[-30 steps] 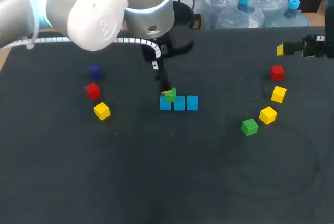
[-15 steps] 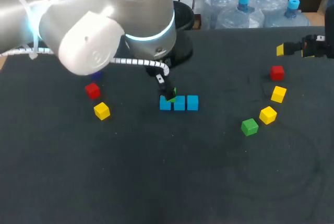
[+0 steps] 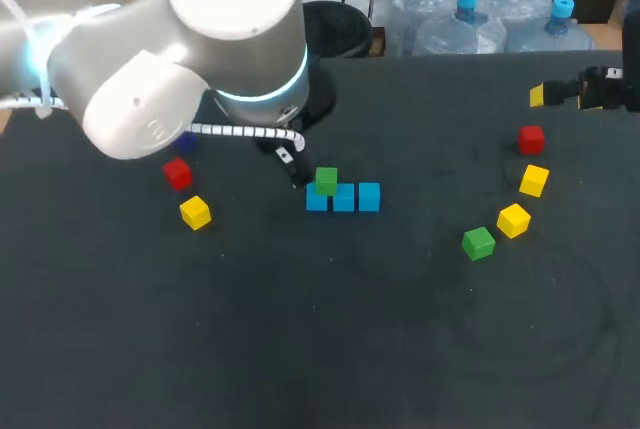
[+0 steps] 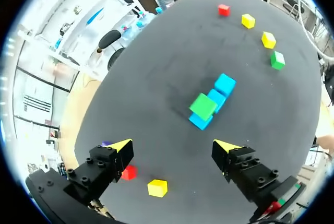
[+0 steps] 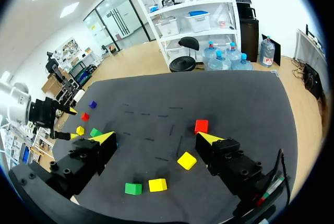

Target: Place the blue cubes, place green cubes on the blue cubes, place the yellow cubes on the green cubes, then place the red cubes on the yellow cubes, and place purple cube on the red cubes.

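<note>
Left pincer (image 4: pixel 171 144) spread wide, empty; green cube (image 4: pixel 203 106) just ahead, perched on the blue cubes (image 4: pixel 225 84). Could clip it swinging away, knocking it off.

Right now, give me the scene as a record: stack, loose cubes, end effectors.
base: blue cubes, three touching in a row
stacked: green cube on the row's left and middle cubes
loose right: loose green, near yellow, far yellow, right red
loose left: left red, left yellow, purple partly hidden by left arm
left end effector: open, empty, apart from the stack
right end effector: open, empty
</note>
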Available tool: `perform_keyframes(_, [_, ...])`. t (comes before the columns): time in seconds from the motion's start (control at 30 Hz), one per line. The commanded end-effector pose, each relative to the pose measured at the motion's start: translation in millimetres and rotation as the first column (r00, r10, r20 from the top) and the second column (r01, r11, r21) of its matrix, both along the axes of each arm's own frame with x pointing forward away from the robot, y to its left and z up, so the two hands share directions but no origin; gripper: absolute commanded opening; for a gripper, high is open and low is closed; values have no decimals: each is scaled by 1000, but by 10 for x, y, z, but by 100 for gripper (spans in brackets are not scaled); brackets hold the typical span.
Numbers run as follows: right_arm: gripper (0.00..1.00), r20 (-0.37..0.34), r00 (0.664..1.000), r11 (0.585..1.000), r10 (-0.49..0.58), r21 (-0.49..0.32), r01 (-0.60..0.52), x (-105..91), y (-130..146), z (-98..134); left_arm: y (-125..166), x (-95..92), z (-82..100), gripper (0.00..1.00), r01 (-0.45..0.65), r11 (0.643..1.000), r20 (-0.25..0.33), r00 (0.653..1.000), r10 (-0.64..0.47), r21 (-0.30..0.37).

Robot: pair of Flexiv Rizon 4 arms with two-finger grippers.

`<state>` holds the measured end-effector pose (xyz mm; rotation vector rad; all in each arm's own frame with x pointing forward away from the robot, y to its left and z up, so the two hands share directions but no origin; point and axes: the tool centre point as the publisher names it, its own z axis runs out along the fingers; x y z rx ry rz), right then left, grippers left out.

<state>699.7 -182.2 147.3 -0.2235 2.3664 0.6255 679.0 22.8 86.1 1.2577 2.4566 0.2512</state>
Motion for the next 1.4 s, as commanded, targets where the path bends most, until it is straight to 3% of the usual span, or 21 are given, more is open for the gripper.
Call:
perform_keyframes(0.03, [100, 0, 1000, 1000, -1, -2, 1, -11, -3, 7, 82, 71, 61, 100, 4, 1000, -5, 1000, -4, -26])
perform_keyframes(0.23, [100, 0, 1000, 1000, -1, -2, 1, -11, -3, 7, 243, 122, 59, 100, -56, 998, -10, 998, 56, -31])
perform_keyframes(0.57, [100, 0, 1000, 1000, -1, -2, 1, -11, -3, 7, 523, -102, 50, 100, -147, 987, -1, 989, 147, -66])
perform_keyframes(0.73, [100, 0, 1000, 1000, -1, -2, 1, -11, -3, 7, 561, -146, 90, 100, -150, 986, 1, 989, 151, -67])
perform_keyframes(0.9, [100, 0, 1000, 1000, -1, -2, 1, -11, -3, 7, 551, -165, 82, 100, -144, 987, -40, 989, 141, -65])
perform_keyframes(1.4, [100, 0, 1000, 1000, -1, -2, 1, -11, -3, 7, 551, -165, 82, 100, -144, 987, -40, 989, 141, -65])
